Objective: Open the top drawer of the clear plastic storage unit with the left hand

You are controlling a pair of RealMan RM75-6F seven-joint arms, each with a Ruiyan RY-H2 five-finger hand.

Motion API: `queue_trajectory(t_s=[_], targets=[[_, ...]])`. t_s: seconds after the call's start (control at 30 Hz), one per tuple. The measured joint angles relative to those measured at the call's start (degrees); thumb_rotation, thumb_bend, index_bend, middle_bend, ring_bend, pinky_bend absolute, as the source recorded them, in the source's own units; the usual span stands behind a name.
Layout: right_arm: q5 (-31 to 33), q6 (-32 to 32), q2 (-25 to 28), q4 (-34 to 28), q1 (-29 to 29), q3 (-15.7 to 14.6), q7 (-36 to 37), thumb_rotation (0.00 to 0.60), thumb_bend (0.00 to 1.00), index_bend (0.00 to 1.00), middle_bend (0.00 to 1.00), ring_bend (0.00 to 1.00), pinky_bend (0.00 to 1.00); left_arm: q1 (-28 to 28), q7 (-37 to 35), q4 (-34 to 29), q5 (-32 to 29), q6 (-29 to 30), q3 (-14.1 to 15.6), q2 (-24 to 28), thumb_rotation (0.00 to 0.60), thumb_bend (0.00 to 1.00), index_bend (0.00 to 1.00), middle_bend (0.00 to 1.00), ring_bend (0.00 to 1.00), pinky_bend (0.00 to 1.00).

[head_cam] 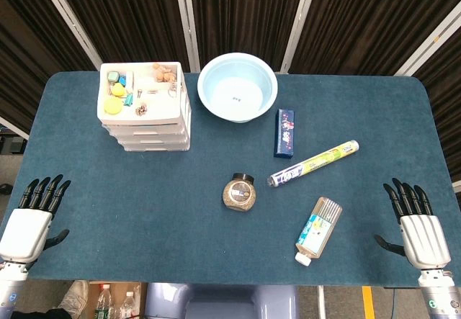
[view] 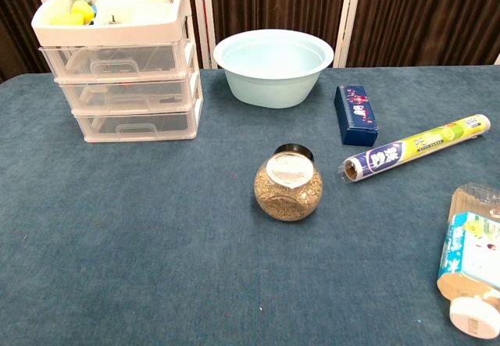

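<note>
The clear plastic storage unit [head_cam: 146, 121] [view: 129, 88] stands at the table's far left, with a white tray of small items on top. Its top drawer [view: 117, 61] is closed, and a handle shows at the drawer's front in the chest view. My left hand [head_cam: 30, 222] hovers above the near left corner of the table, fingers spread and holding nothing, far from the unit. My right hand [head_cam: 418, 227] hovers above the near right corner, also spread and empty. Neither hand shows in the chest view.
A light blue bowl [head_cam: 238, 86] sits right of the unit. A dark blue box [head_cam: 284, 133], a rolled tube [head_cam: 314, 163], a round jar with a black lid [head_cam: 239, 191] and a capped bottle lying flat [head_cam: 318, 230] occupy the middle and right.
</note>
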Motion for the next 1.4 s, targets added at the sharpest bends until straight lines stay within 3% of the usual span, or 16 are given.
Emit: queue_trajectory(t_s=[0.6, 0.63, 0.67, 0.73, 0.8, 0.83, 0.93, 1.03, 1.23, 1.4], targets=[[0.07, -0.21, -0.01, -0.18, 0.10, 0.03, -0.03, 0.600, 0.07, 0.00, 0.00, 0.00, 0.00, -0.04, -0.53, -0.42, -0.34, -0.30, -0.04, 0.12, 0.600, 0.02, 0.00, 0.01, 0.00, 0.07], [0.09, -0.23, 0.00, -0.21, 0.11, 0.05, 0.02, 0.600, 0.07, 0.00, 0.00, 0.00, 0.00, -0.04, -0.60, -0.52, -0.39, -0.30, -0.07, 0.13, 0.600, 0.05, 0.00, 0.04, 0.02, 0.10], [0.06, -0.21, 0.00, -0.21, 0.12, 0.06, 0.06, 0.600, 0.07, 0.00, 0.00, 0.00, 0.00, -0.04, -0.67, -0.71, -0.47, -0.29, -0.11, 0.15, 0.600, 0.11, 0.00, 0.14, 0.09, 0.20], [0.03, -0.21, 0.03, -0.15, 0.10, 0.01, 0.14, 0.600, 0.07, 0.00, 0.00, 0.00, 0.00, -0.06, -0.91, -1.10, -0.52, -0.16, -0.27, 0.16, 0.600, 0.28, 0.00, 0.54, 0.46, 0.51], [0.08, -0.14, 0.15, -0.19, 0.01, -0.03, 0.27, 0.600, 0.07, 0.00, 0.00, 0.00, 0.00, -0.18, -1.75, -1.77, -0.44, 0.45, -0.81, 0.01, 0.600, 0.39, 0.00, 0.82, 0.72, 0.72], [0.06, -0.02, 0.19, -0.24, -0.03, -0.01, 0.35, 0.600, 0.07, 0.00, 0.00, 0.00, 0.00, -0.26, -2.30, -2.09, -0.42, 0.74, -1.09, -0.11, 0.600, 0.44, 0.00, 0.90, 0.80, 0.78], [-0.10, 0.15, 0.29, -0.37, -0.11, -0.05, 0.56, 0.600, 0.07, 0.00, 0.00, 0.00, 0.00, -0.53, -4.82, -4.39, -1.86, 0.16, -1.67, -0.30, 0.600, 0.53, 0.02, 0.97, 0.89, 0.85], [-0.22, -0.02, 0.32, -0.47, -0.08, -0.19, 0.43, 0.600, 0.07, 0.00, 0.00, 0.00, 0.00, -1.07, -7.81, -9.23, -6.54, -2.68, -2.55, 0.03, 0.600, 0.57, 0.03, 0.98, 0.90, 0.87], [-0.26, 0.02, 0.33, -0.52, -0.14, -0.26, 0.37, 0.600, 0.07, 0.00, 0.00, 0.00, 0.00, -4.09, -14.30, -19.65, -23.75, -11.33, -7.21, 1.25, 0.600, 0.59, 0.05, 0.99, 0.91, 0.89], [-0.17, 0.03, 0.52, -0.57, -0.20, -0.25, 0.83, 0.600, 0.07, 0.00, 0.00, 0.00, 0.00, -9.00, -19.00, -25.44, -39.64, -18.17, -13.79, 0.67, 0.600, 0.60, 0.06, 0.99, 0.93, 0.92]])
